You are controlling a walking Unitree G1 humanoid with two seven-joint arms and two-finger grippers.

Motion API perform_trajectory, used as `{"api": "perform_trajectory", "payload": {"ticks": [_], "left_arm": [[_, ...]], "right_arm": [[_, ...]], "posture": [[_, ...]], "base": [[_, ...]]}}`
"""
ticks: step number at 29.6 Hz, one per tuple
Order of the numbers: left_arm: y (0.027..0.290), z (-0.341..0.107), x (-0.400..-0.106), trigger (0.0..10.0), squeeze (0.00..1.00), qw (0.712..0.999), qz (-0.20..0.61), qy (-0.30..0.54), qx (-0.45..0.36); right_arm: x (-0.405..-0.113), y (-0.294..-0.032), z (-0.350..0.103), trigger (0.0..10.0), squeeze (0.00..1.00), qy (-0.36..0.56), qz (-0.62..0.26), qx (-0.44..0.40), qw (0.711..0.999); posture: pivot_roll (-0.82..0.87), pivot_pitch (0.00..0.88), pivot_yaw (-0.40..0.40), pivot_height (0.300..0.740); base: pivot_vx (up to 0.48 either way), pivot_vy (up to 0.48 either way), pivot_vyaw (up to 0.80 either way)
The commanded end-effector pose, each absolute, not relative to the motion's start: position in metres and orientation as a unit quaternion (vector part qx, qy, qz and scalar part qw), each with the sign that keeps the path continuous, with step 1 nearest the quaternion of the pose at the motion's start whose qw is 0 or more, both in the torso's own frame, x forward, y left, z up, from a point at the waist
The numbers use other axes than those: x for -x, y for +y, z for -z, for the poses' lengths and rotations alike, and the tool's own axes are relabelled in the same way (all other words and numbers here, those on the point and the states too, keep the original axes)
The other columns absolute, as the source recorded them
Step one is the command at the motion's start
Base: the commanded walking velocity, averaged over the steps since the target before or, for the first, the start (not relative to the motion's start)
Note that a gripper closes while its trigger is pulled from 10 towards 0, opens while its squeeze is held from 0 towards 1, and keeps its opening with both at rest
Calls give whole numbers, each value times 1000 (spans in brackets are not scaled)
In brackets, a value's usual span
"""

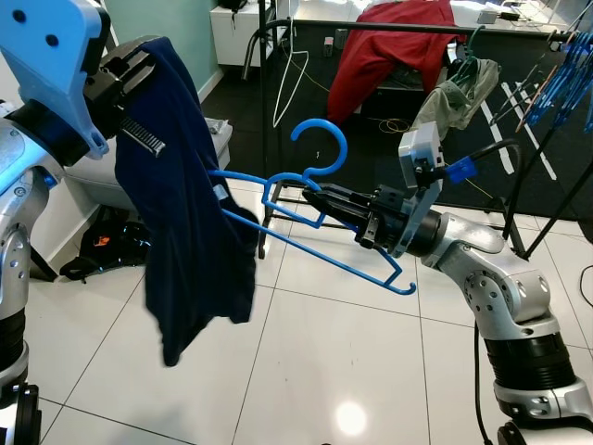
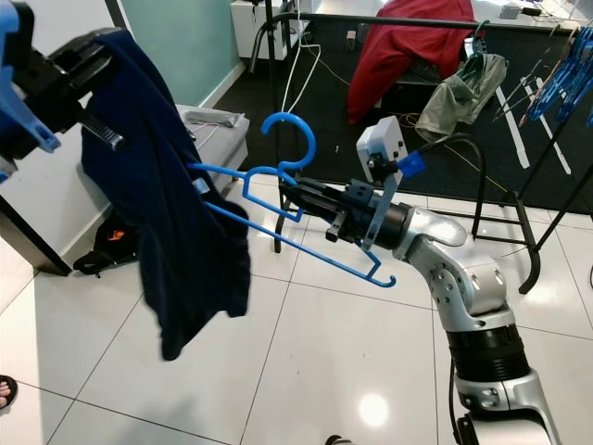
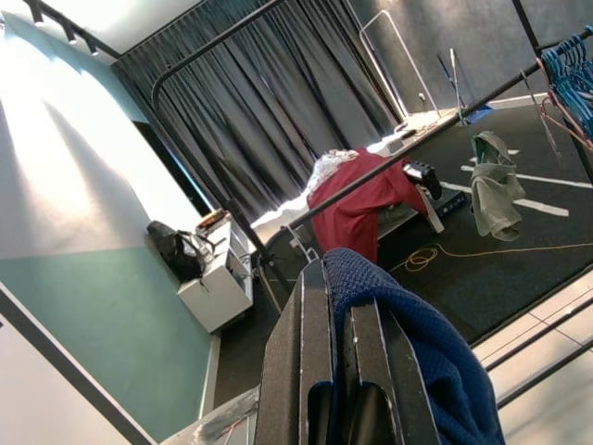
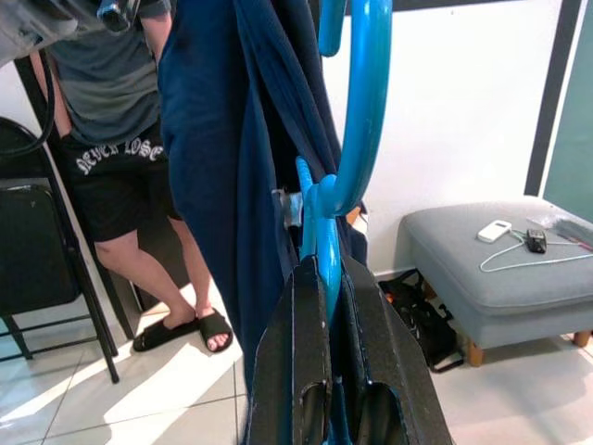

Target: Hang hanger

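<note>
Right hand (image 1: 320,199) clamped on blue hanger (image 1: 315,232) below its hook, held level mid-air w/ one arm inside navy garment (image 1: 185,222), which left hand (image 1: 139,60) pinches up high, prob. to thread it; rack (image 1: 371,28) well behind.

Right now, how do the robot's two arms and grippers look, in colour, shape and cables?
Both arms are silver metal with ribbed black joint sections. The right gripper has two long black fingers, a white camera box with a blue plug and a black cable above its wrist. The left gripper is black too, beside a light blue bracket with holes.
</note>
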State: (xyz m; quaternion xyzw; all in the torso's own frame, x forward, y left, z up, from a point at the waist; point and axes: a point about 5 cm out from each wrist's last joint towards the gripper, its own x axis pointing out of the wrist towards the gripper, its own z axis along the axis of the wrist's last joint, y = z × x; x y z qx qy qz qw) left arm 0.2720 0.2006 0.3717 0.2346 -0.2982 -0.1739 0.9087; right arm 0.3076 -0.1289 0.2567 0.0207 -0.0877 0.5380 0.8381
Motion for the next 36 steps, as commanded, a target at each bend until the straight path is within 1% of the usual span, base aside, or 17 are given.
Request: {"api": "perform_trajectory", "payload": {"ticks": [1,15,17,20,21,22,23,24,26,27,28,29,30,31,33,34,36], "left_arm": [[198,-378,-268,0,0,898,178,-312,-252],[193,-372,-270,0,0,892,197,-305,-269],[191,-370,-272,1255,0,879,207,-297,-312],[190,-369,-273,1255,0,872,210,-293,-331],[184,-371,-275,3961,0,844,228,-294,-385],[184,-371,-275,3961,0,844,228,-294,-385],[181,-372,-276,3961,0,833,237,-297,-402],[174,-374,-277,4706,0,819,251,-301,-420],[170,-375,-278,4706,0,810,260,-304,-428],[168,-375,-278,8510,0,806,264,-305,-432],[159,-375,-278,8510,0,796,284,-314,-433],[159,-375,-278,8510,0,796,284,-314,-433],[149,-375,-276,10000,0,784,311,-324,-429],[139,-375,-273,10000,0,773,339,-334,-419],[122,-372,-268,10000,0,736,395,-346,-427],[122,-372,-268,10000,0,736,395,-346,-427],[115,-369,-265,10000,0,710,426,-348,-440]], "right_arm": [[-306,-128,-265,10000,0,-114,-541,-24,833],[-305,-124,-275,10000,0,-143,-553,-49,820],[-300,-123,-278,10000,0,-147,-575,-66,802],[-298,-123,-279,10000,0,-147,-584,-71,796],[-296,-122,-278,10000,0,-144,-595,-76,787],[-296,-122,-278,10000,0,-144,-595,-76,787],[-296,-121,-277,10000,0,-143,-597,-77,785],[-297,-120,-277,10000,0,-142,-598,-77,785],[-297,-119,-277,10000,0,-143,-599,-77,784],[-297,-119,-277,10000,0,-143,-599,-77,784],[-298,-118,-277,10000,0,-145,-597,-79,785],[-298,-118,-277,10000,0,-145,-597,-79,785],[-299,-118,-278,10000,0,-147,-595,-80,786],[-300,-118,-278,10000,0,-148,-593,-81,787],[-300,-116,-277,10000,0,-147,-592,-83,788],[-300,-116,-277,10000,0,-147,-592,-83,788],[-301,-115,-275,10000,0,-145,-589,-83,791]], "posture": [[-20,81,23,740],[-22,72,19,740],[-22,75,15,740],[-22,75,15,740],[-16,77,8,740],[-16,77,8,740],[-16,77,8,740],[-15,75,8,740],[-15,75,8,740],[-15,75,8,740],[-15,72,6,740],[-15,72,6,740],[-16,70,7,740],[-16,70,7,740],[-14,66,7,740],[-14,66,7,740],[-14,60,10,740]], "base": [[0,0,0],[0,0,0],[0,0,0],[0,0,0],[0,0,0],[0,0,0],[0,0,0],[0,0,0],[0,0,0],[0,0,0],[0,0,0],[0,0,0],[0,0,0],[0,0,0],[0,0,0],[0,0,0],[0,0,0]]}}
